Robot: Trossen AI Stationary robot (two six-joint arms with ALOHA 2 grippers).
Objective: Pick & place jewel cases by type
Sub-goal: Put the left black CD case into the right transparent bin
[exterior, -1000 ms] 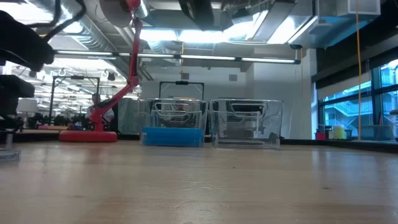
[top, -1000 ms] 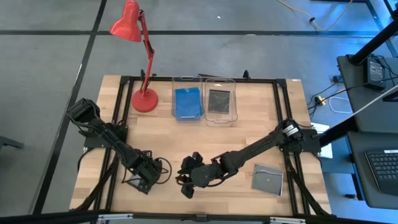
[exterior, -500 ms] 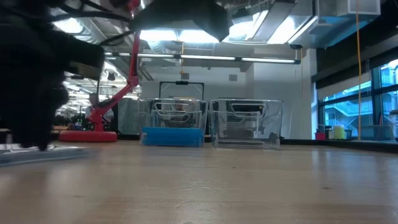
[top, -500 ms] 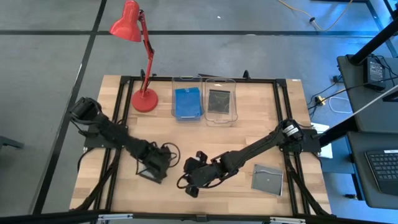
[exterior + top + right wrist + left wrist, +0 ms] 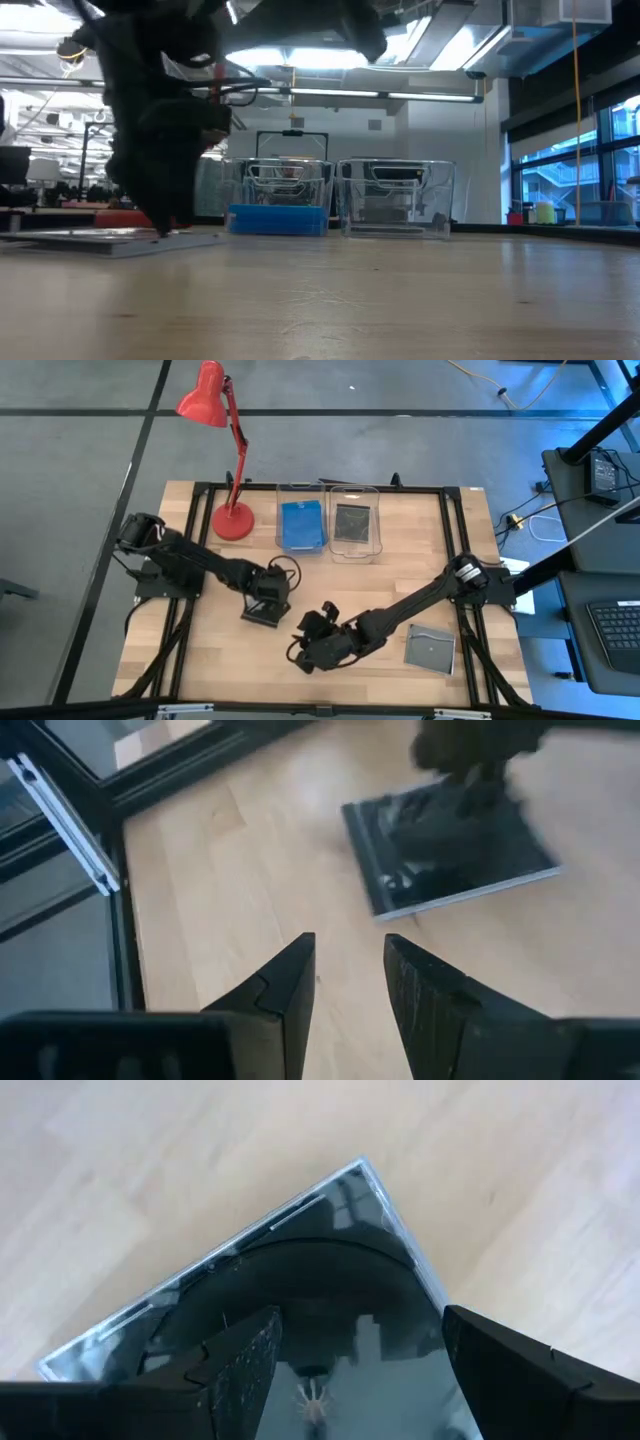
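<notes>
Transfer under way: my left gripper (image 5: pixel 266 607), jaws wide across a grey jewel case (image 5: pixel 300 1310), has shifted toward frame centre, nearer the grey bin (image 5: pixel 354 525); right gripper (image 5: pixel 305 656) empty, half-parted.

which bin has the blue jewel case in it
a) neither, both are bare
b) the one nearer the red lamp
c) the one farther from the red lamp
b, since in the high view the blue jewel case lies in the clear bin next to the red lamp, while the other bin holds a dark case.
</notes>
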